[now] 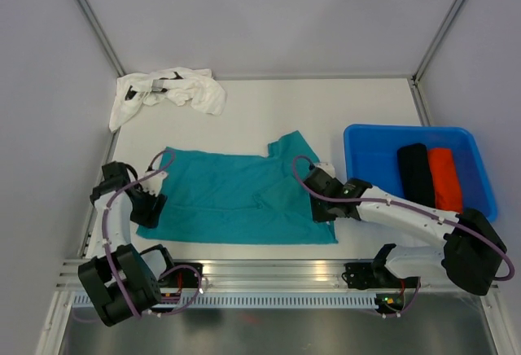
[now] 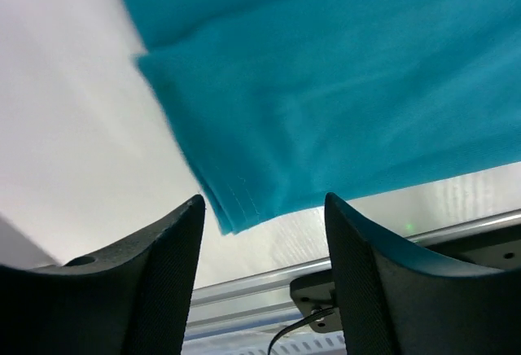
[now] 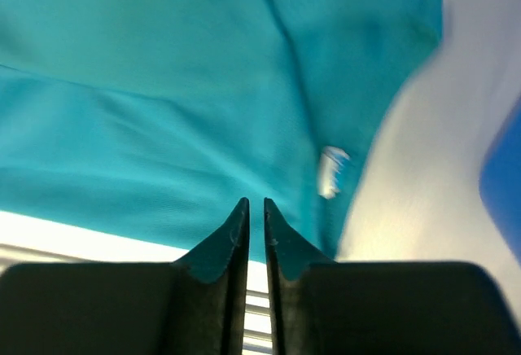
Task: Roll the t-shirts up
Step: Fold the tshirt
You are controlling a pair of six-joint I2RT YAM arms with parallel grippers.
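A teal t-shirt (image 1: pixel 236 196) (image 2: pixel 326 86) (image 3: pixel 163 86) lies flat on the table, folded into a long band, with one sleeve sticking out at its far right. My left gripper (image 1: pixel 151 206) (image 2: pixel 264 200) is open by the shirt's near left corner, and nothing is between its fingers. At the shirt's right end, my right gripper (image 1: pixel 316 200) (image 3: pixel 255 203) hovers just above the cloth. Its jaws are a thin slit apart and hold nothing. A white t-shirt (image 1: pixel 171 94) lies crumpled at the far left corner. A rolled black t-shirt (image 1: pixel 416 174) and a rolled orange-red t-shirt (image 1: pixel 444 177) lie in the tub.
The blue plastic tub (image 1: pixel 358 131) (image 3: pixel 505 184) stands on the right of the table, close to my right arm. An aluminium rail (image 1: pixel 269 269) runs along the near edge. The shirt's small white label (image 3: pixel 332 170) shows near my right fingers.
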